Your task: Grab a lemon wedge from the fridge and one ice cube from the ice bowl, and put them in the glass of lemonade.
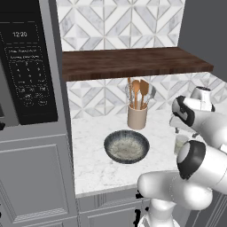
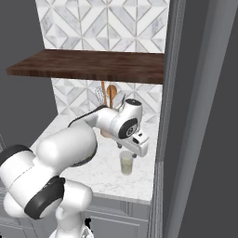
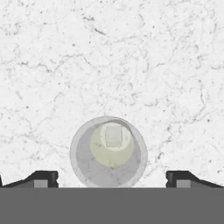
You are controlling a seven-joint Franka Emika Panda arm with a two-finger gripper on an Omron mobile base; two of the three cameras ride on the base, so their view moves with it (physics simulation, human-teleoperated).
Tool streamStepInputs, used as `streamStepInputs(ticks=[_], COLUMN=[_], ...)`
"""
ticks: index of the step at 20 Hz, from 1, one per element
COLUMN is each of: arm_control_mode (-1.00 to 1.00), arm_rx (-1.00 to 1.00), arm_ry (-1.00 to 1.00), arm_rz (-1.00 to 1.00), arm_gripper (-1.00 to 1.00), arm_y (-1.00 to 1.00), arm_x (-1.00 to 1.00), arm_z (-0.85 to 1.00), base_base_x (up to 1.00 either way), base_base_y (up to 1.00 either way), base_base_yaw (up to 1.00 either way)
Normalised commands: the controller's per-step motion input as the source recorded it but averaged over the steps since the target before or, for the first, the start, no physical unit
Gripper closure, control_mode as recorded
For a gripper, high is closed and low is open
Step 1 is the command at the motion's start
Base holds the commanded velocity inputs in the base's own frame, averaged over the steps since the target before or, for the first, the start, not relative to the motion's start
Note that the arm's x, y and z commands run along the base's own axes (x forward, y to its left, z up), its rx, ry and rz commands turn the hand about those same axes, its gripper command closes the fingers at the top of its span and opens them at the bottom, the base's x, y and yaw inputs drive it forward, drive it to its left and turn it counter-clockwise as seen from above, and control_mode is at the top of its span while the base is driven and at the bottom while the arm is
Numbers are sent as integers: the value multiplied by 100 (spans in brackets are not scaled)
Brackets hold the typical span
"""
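Observation:
The glass of lemonade (image 3: 108,151) stands on the white marble counter (image 3: 131,65), straight below my gripper (image 3: 112,177). A pale square ice cube (image 3: 113,135) floats in the yellow drink. My gripper is open, its fingertips (image 3: 43,178) wide on either side of the glass and nothing between them. From the right base, the gripper (image 2: 130,152) hangs just above the glass (image 2: 126,163). The ice bowl (image 1: 107,144), dark-rimmed and speckled inside, sits to the left of the glass (image 1: 181,142). The lemon wedge is out of view. The fridge (image 2: 204,116) rises dark grey at the right.
A beige pot of wooden spoons (image 1: 137,117) stands against the tiled wall behind the bowl. A dark wooden shelf (image 1: 133,62) overhangs the counter. A black microwave (image 1: 26,66) sits in the tall grey cabinet at the left. The counter's front edge (image 1: 111,189) is near.

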Motion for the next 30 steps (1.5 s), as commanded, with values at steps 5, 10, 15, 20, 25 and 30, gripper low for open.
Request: streamStepInputs(ticks=[5,10,15,20,25,30], arm_control_mode=[-100,-100,-100,-100,-100,-100], arm_rx=[0,0,0,-3,-10,-12], arm_ry=[-6,-11,-12,7,27,11], arm_rz=[0,1,8,19,17,20], arm_gripper=[-100,-100,-100,-100,-100,-100], arm_y=[0,0,25,84,100,100], arm_x=[-20,-20,-50,-50,-30,-44], arm_z=[0,0,3,47,58,57], base_base_x=[0,0,0,0,0,0], base_base_y=[0,0,0,0,0,0], base_base_yaw=[0,0,0,0,0,0])
